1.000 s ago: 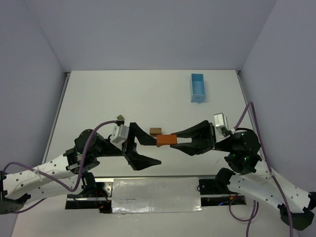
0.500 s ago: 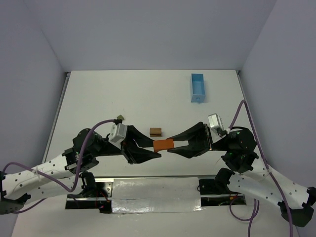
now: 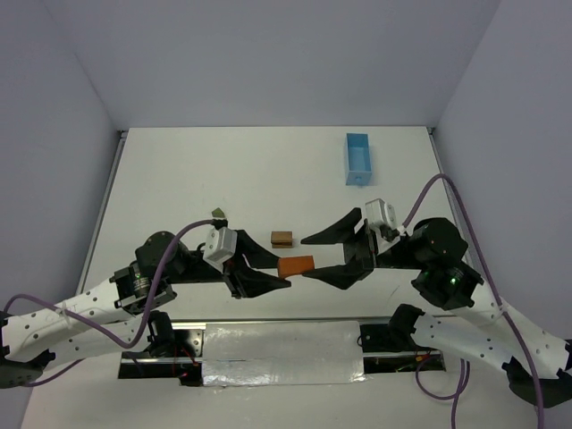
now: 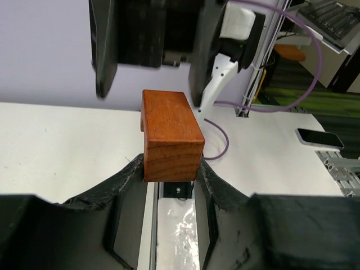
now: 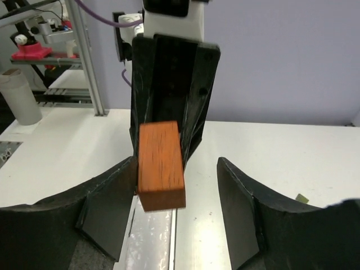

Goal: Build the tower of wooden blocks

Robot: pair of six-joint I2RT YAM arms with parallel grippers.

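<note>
— What's coming through on my right wrist camera?
— I see a reddish-orange rectangular wooden block [image 5: 161,166] held off the table, one end toward me. It's pinched between the black fingers of the left gripper [image 5: 163,130], which faces me.
— And my right gripper [image 5: 179,171]?
— Its fingers [image 5: 84,208] stand spread. The block is just beside one and clearly apart from the other, with the white table [image 5: 292,157] below.
</note>
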